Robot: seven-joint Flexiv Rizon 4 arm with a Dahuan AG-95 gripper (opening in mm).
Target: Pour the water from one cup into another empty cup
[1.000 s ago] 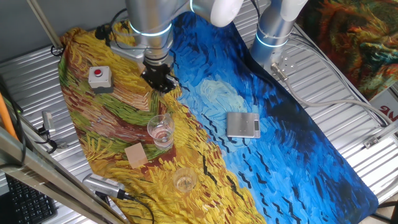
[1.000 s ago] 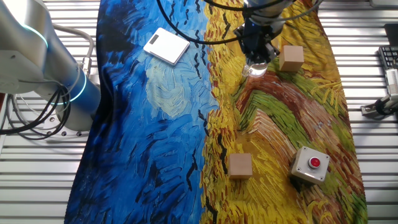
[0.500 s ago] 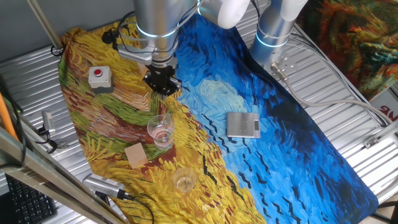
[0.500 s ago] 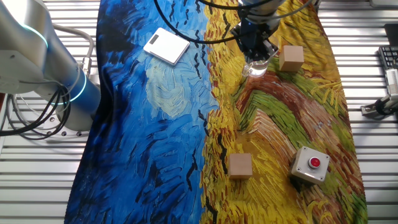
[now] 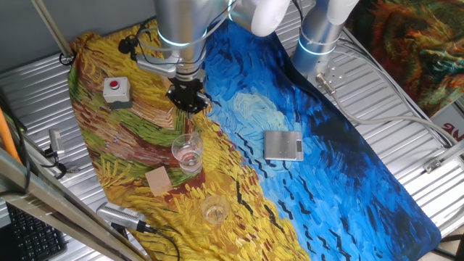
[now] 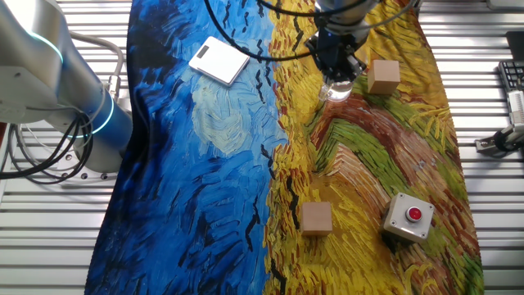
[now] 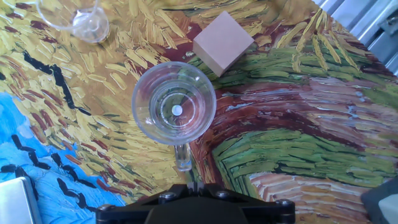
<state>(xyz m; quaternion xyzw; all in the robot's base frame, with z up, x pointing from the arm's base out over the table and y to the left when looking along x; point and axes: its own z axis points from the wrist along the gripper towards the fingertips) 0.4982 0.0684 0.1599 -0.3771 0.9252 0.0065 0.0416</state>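
The black two-finger gripper (image 5: pixel 188 98) hangs above the painted cloth; its fingers are closed. The taller clear tumbler (image 5: pixel 187 152) stands upright on the yellow part of the cloth (image 5: pixel 94 174), apart from the gripper, with glints of water (image 7: pixel 176 112) at its base. A tan wooden cube (image 5: pixel 158 180) sits just beside it. The shorter clear cup (image 5: pixel 215 209) stands further along, nearer the cloth's edge. A grey box with a red button (image 5: pixel 116 90), a second tan cube (image 6: pixel 316 218) and a flat silver scale (image 5: pixel 283 145) lie well apart.

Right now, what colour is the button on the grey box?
Red, on the grey box; clearest in the other fixed view.
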